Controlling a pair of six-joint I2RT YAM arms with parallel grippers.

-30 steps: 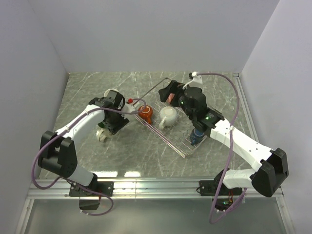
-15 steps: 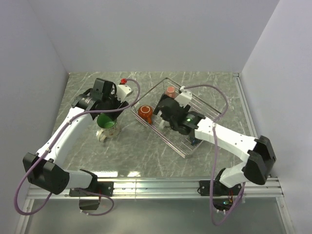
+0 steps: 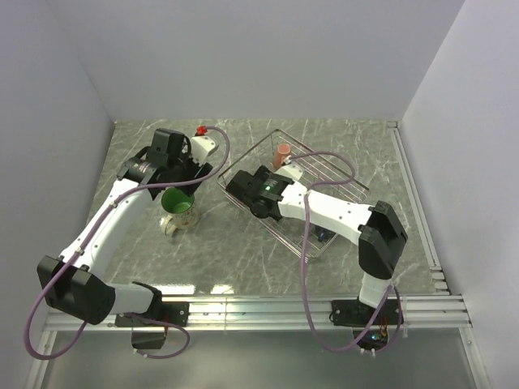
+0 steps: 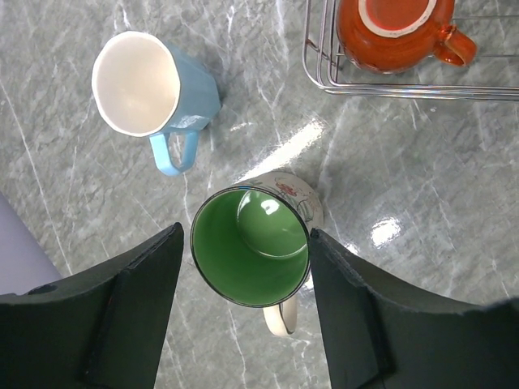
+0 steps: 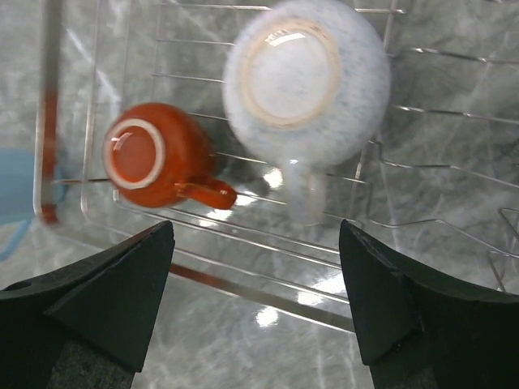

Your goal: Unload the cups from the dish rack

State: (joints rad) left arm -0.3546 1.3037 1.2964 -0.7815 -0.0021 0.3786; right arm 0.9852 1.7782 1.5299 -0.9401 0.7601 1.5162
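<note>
The large cream floral mug with green inside (image 4: pixel 251 255) stands upright on the table, and it also shows in the top view (image 3: pixel 178 204). My left gripper (image 4: pixel 246 243) hangs open above it, a finger on either side in view. A light blue mug (image 4: pixel 138 85) stands beside it. My right gripper (image 5: pixel 255 231) is open and empty above the left end of the dish rack (image 5: pixel 243 267). There an orange-red mug (image 5: pixel 150 154) and a white mug (image 5: pixel 306 81) sit upside down. A small pinkish-orange mug (image 3: pixel 282 152) sits at the rack's far side.
The rack (image 3: pixel 345 174) lies at an angle right of centre. A dark blue mug (image 3: pixel 324 235) shows partly under my right arm at the rack's near end. Grey walls close in the left, far and right sides.
My left gripper has let go of the cream floral mug and risen above it. My right arm has swung left across the rack to hover over the orange-red and white mugs.
</note>
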